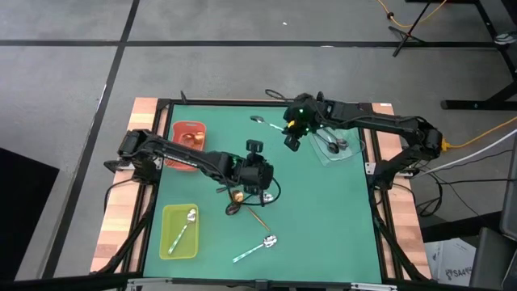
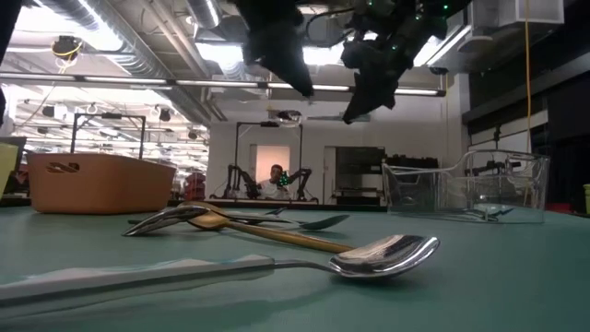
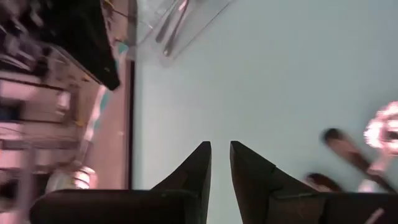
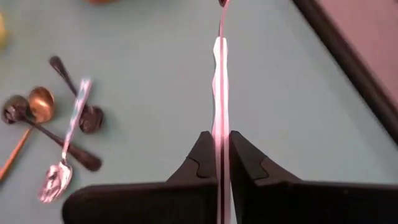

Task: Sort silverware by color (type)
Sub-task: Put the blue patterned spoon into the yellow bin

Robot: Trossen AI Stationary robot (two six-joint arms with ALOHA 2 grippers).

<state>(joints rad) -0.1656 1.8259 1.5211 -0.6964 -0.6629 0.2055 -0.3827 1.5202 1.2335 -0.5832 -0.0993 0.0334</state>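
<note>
Green felt covers the table (image 1: pixel 323 218) seen from above, where the right gripper (image 1: pixel 292 139) hangs beside the clear tray (image 1: pixel 352 153), clamped on a mint-handled spoon (image 1: pixel 269 123) whose silver bowl points toward the left side. Dark spoons (image 1: pixel 333 145) lie in the clear tray. The left gripper (image 1: pixel 257 194) hovers over a small heap of copper and black spoons (image 1: pixel 236 202) near the table's middle. A red tray (image 1: pixel 187 145) holds something copper-coloured; a yellow-green tray (image 1: pixel 168 242) holds one mint-handled spoon (image 1: pixel 185 229). Another (image 1: pixel 257 249) lies loose near the front edge.

From table height, that loose spoon's polished bowl (image 2: pixel 385 255) gleams in front, a gold handle (image 2: pixel 286 237) behind it, both grippers overhead.

Past the left wrist, two dark fingers (image 3: pixel 194 171) stand slightly apart above bare felt, gripping nothing.

Past the right wrist, the fingers (image 4: pixel 249 162) are pressed onto the thin pale handle (image 4: pixel 221 81); four more spoons (image 4: pixel 56 124) lie clustered farther off on the felt.
</note>
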